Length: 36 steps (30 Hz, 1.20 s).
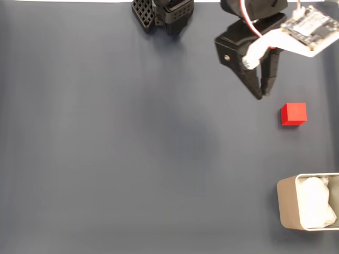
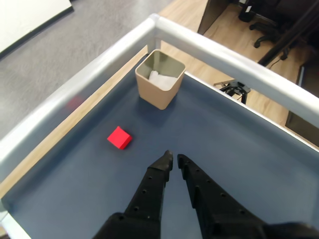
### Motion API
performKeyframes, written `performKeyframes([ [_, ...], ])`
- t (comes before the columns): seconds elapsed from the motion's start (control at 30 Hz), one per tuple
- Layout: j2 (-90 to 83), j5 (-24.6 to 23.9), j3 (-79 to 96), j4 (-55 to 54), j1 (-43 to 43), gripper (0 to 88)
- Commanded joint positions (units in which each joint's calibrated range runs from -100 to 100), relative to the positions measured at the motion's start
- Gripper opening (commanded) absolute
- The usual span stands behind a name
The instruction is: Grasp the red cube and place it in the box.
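Nothing done yet: small bright red plain-faced cube (image 1: 293,114) loose on dark blue mat near its right edge in fixed view. Black two-finger gripper (image 1: 262,94) pressed together, empty, near cube. Beige-grey rounded padded box (image 1: 286,209) at lower-right corner. Grasp, carry, drop all left.

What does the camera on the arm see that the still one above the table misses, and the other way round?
The wrist view takes in the table's raised metal rim, wooden floor and office chairs beyond. The fixed view takes in a second black gripper and a circuit board. Both show the red cube, the box and the nearly closed, empty gripper.
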Motion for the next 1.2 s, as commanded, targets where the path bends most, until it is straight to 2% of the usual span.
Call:
performKeyframes([
  [0.0,-2.3,0.6,2.0,-2.7,-3.4,0.0],
  [0.33,-2.1,1.4,9.5,-8.7,-9.8,3.3],
  [0.7,0.1,0.8,13.6,-17.0,-13.3,17.6],
  [1.17,1.7,1.3,23.3,-27.7,-13.7,27.8],
])
